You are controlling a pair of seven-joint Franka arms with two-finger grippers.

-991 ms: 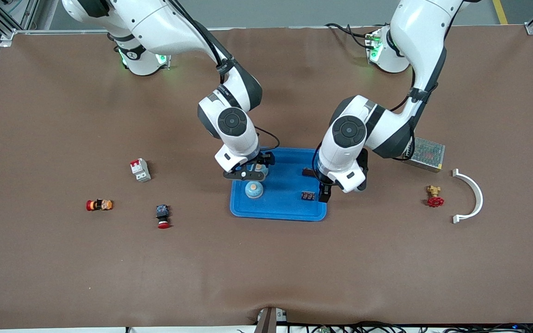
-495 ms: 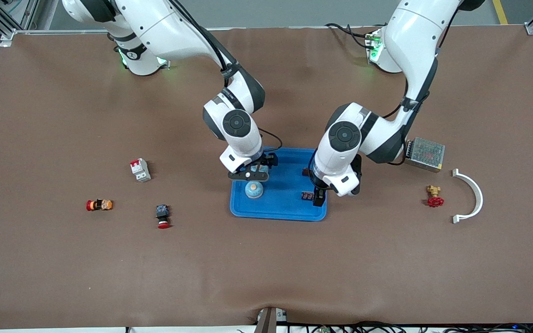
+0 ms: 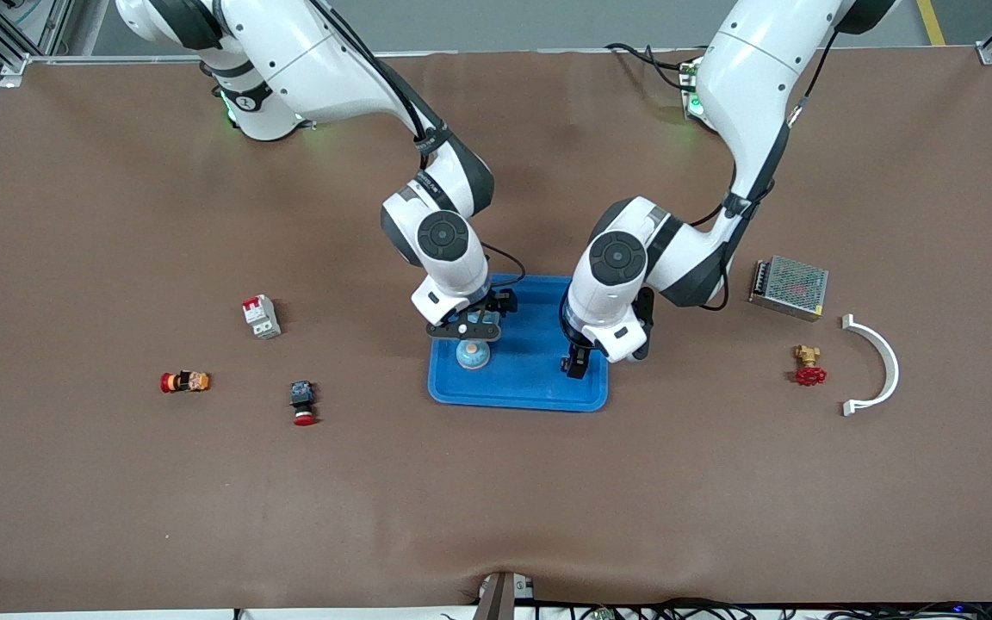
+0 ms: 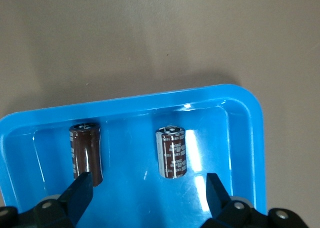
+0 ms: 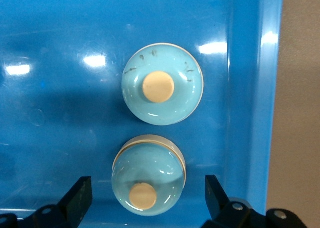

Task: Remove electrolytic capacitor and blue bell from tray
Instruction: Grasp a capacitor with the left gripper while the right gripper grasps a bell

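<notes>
In the tray (image 3: 539, 392), two bells (image 5: 162, 83) lie beneath the wide-open, empty right hand (image 3: 467, 327), and two capacitors (image 4: 171, 152) beneath the wide-open, empty left hand (image 3: 576, 366). With twins so close together, the neighbour may be knocked or both pinched; round bodies may be squeezed out and rolled.

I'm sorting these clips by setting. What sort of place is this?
Probably a robotics lab bench: two arms over a brown-covered table, a blue tray of capacitors and bells, and loose electrical parts like a breaker.
</notes>
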